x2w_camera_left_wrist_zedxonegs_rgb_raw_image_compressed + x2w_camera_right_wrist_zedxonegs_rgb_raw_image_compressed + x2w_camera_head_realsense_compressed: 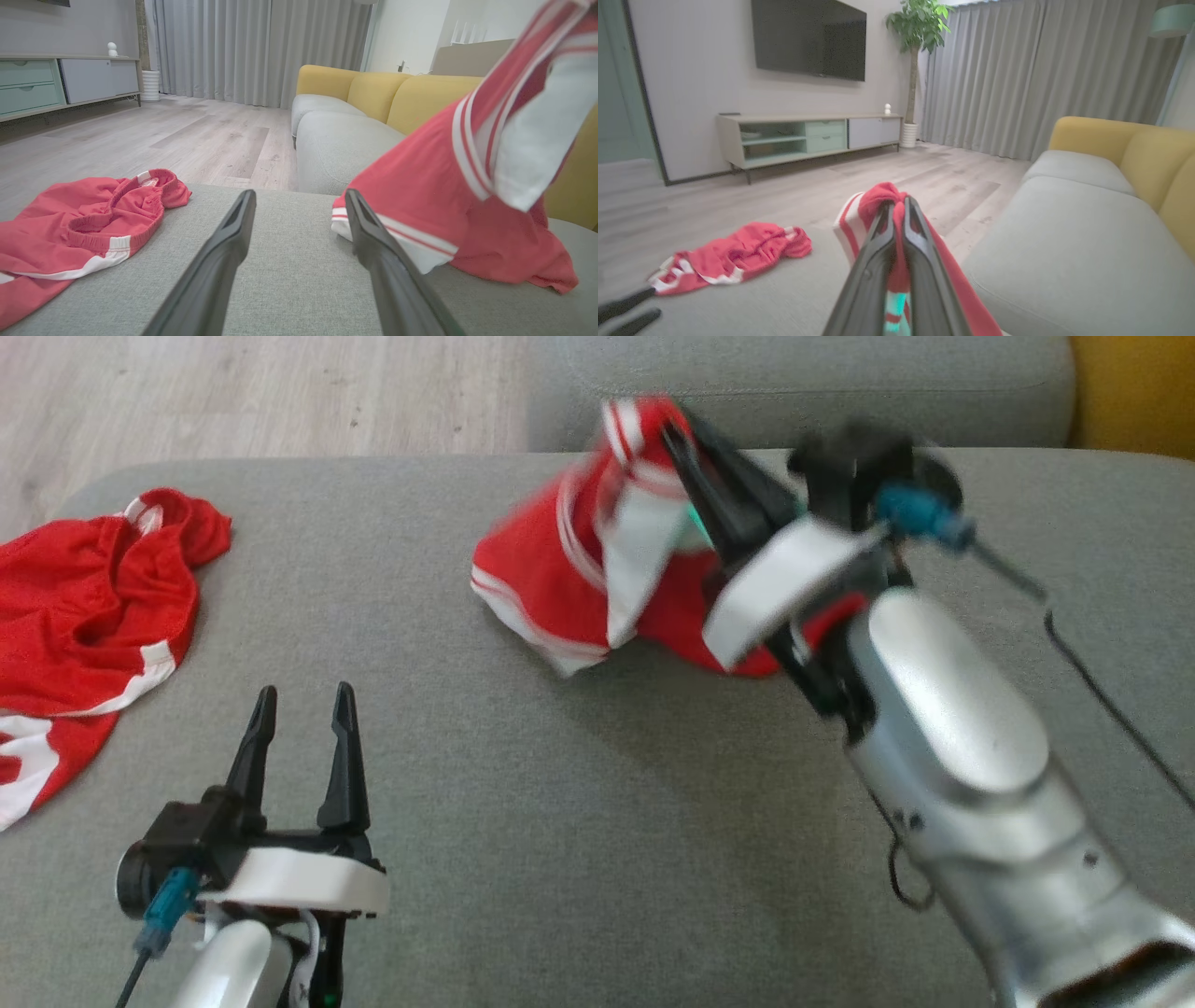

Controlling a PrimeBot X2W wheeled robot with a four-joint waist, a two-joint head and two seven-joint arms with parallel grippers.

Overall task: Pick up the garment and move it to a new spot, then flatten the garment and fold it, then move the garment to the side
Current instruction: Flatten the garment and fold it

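Nearest us, our left fingers stand wide apart and empty over the grey cushion. To their left, a second red garment with white stripes lies crumpled on that cushion, near its edge. Further out on our right, our right fingers are pinched shut on the garment, which is red with white bands. We hold it by a bunched fold, its top lifted clear while its lower part rests on the cushion. Beyond it we see another grey seat, a yellow sofa back and the pale wooden floor.
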